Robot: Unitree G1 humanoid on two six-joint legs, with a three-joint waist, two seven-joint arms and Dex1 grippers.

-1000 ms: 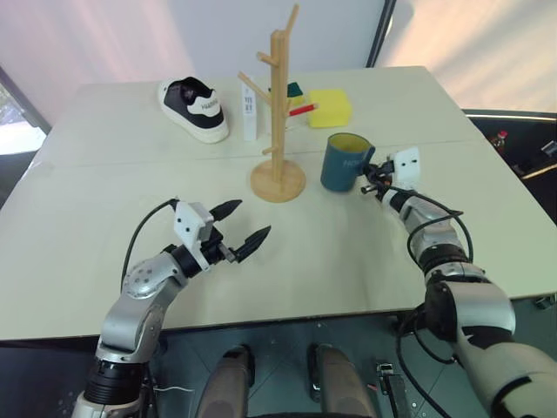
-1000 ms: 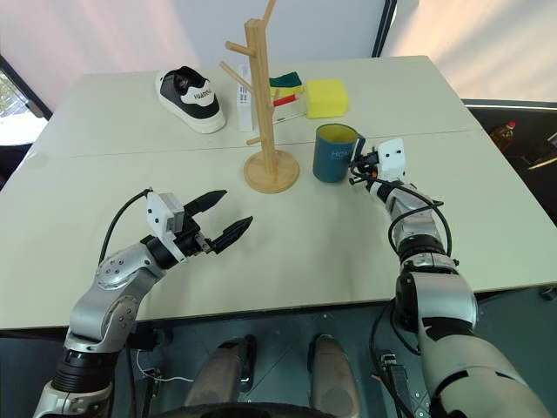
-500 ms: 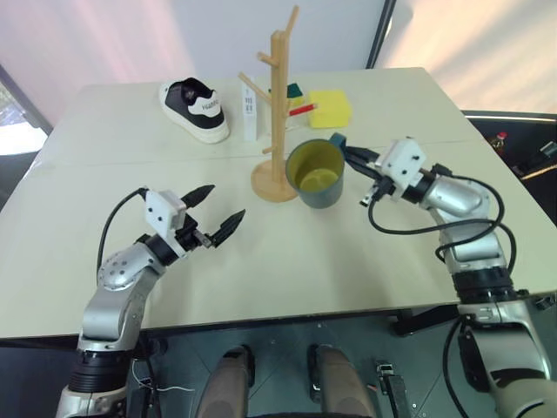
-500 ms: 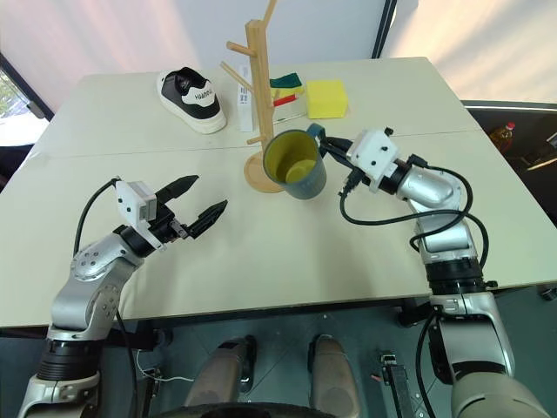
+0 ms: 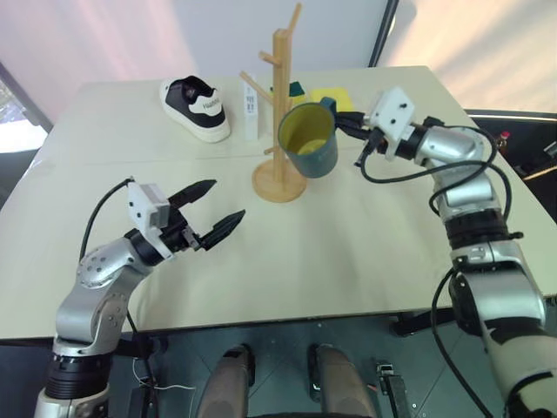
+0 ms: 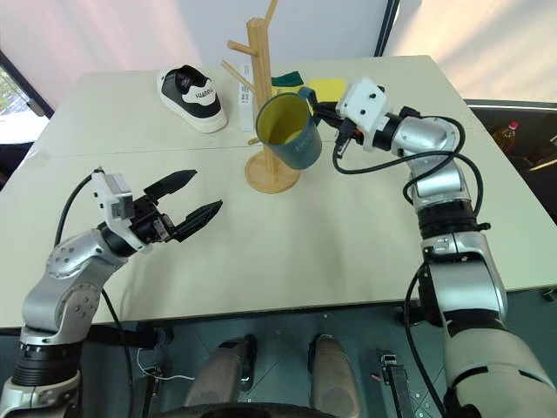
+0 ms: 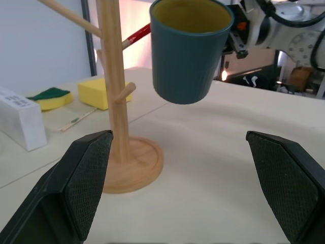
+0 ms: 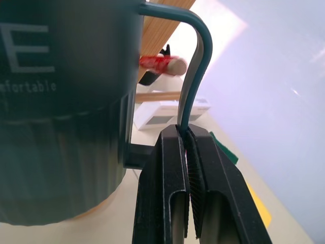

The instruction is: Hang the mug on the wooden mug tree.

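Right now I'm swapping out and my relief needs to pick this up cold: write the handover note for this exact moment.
Right gripper: shut on the mug's handle, holding it in the air beside the wooden mug tree, mouth tipped toward the camera.
Left gripper: open, holds nothing, hovering over the table in front of the tree.
Done: mug picked up and brought to the tree.
Left: slip the handle over a peg, release, withdraw.
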